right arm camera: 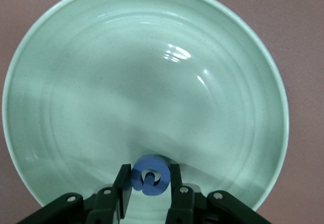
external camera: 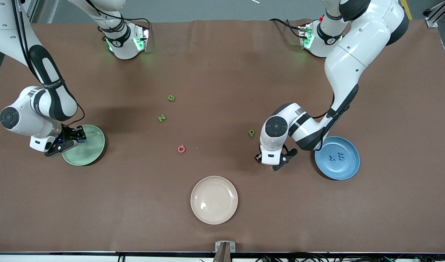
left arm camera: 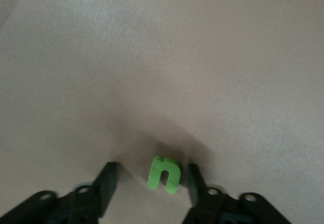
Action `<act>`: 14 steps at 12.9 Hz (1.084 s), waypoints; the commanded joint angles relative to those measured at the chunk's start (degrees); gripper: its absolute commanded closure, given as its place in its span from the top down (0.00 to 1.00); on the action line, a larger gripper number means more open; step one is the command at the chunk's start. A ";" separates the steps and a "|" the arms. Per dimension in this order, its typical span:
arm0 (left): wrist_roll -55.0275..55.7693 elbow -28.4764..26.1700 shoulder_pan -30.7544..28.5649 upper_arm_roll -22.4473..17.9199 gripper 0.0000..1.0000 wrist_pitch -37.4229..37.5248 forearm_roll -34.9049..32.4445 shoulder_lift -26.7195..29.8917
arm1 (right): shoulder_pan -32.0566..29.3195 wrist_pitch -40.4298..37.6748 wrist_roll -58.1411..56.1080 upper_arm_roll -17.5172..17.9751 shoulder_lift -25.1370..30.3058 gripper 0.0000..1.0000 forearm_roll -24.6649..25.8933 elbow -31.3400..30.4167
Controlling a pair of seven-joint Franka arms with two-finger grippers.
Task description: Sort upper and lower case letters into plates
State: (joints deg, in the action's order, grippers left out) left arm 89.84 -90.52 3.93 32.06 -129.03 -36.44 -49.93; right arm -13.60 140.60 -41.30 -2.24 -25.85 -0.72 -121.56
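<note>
Right now your right gripper [right arm camera: 147,183] hangs over the mint green plate [external camera: 89,151], just inside its rim, jaws pinching a blue letter [right arm camera: 148,174]. Your left gripper [left arm camera: 150,186] sits low over bare tabletop [external camera: 222,65] beside the blue plate [external camera: 348,171], jaws spread around a green letter n [left arm camera: 164,174], touching neither side. You have two blue letters [external camera: 336,157] lying in that plate. Green B [external camera: 171,98], N [external camera: 162,118], P [external camera: 251,133] and a red-pink letter [external camera: 181,148] lie well apart mid-table; the cream plate [external camera: 214,214] sits nearest the front camera.
</note>
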 commanded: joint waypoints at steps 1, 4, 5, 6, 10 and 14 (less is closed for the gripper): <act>-0.10 0.96 -0.06 -0.24 0.16 0.36 0.05 -0.96 | -1.25 0.64 -1.06 1.01 0.89 0.57 -0.25 -1.22; -0.80 0.96 -1.38 -0.15 0.00 0.62 -0.04 0.79 | -0.90 -1.55 -0.54 1.18 2.55 0.98 -0.25 -0.18; -0.80 0.69 -2.43 -0.15 0.00 0.79 -0.13 1.67 | -0.64 -5.30 -0.36 1.27 3.86 0.98 -0.25 1.92; -1.15 0.52 -3.13 -0.07 0.00 0.97 -0.21 3.24 | -0.46 -11.34 -0.19 1.45 4.92 0.98 -0.33 4.81; -11.76 -2.47 -13.83 3.79 0.00 6.48 -0.21 8.35 | 3.48 -26.31 12.34 2.85 8.17 0.98 -0.42 14.32; -24.77 -8.43 -26.76 7.40 0.05 9.76 -0.21 10.99 | 12.52 -30.30 31.23 2.85 12.48 0.98 -0.51 14.16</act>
State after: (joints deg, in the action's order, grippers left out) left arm 69.30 -93.54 -17.58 37.82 -119.17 -36.45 -41.45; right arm -4.66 110.99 -17.63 0.85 -15.20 -1.05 -106.03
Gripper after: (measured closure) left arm 0.731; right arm 0.018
